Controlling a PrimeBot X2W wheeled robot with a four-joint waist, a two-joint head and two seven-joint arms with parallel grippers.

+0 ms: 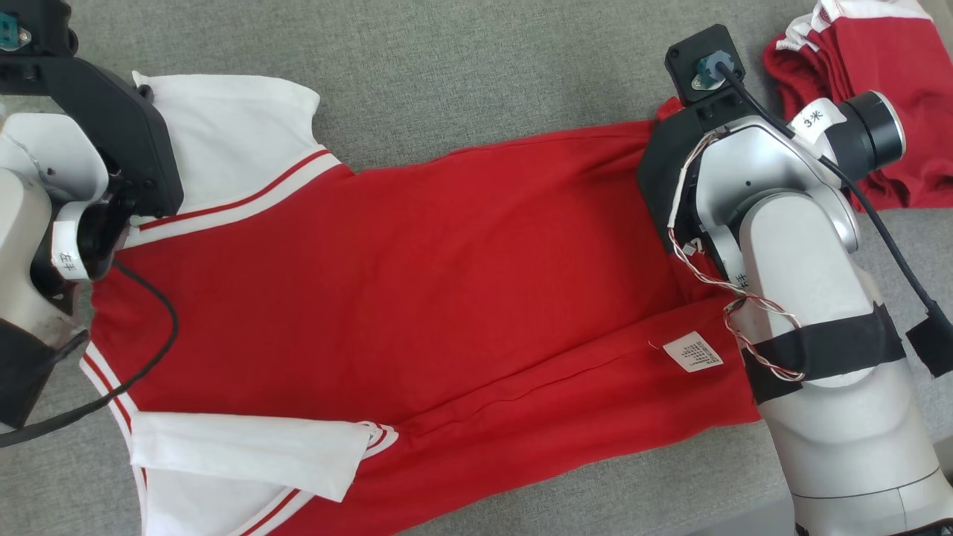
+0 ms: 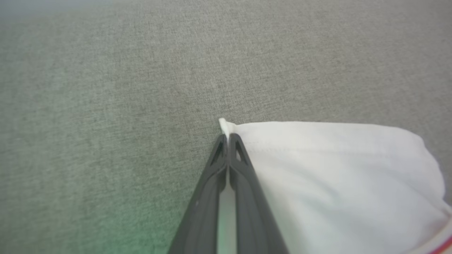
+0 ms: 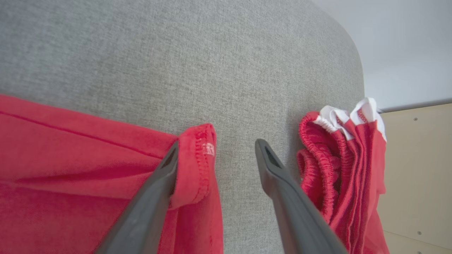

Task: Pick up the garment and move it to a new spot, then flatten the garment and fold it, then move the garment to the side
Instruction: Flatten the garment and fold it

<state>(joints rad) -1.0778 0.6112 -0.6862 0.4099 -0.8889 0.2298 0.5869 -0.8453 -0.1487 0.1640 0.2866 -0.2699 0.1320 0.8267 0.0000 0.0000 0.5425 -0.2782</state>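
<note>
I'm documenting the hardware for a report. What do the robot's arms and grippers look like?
Both grippers, the left gripper and right gripper, have long, tapering dark grey fingers. The right forearm is silvery white, wrapped by a black tape band, with twisted red-white wires, a black cable and a white label. The left forearm is pale too.

Grey upholstery point(image 1: 461, 67) under garment point(image 1: 417, 283), clothes pile point(image 1: 893, 67)
</note>
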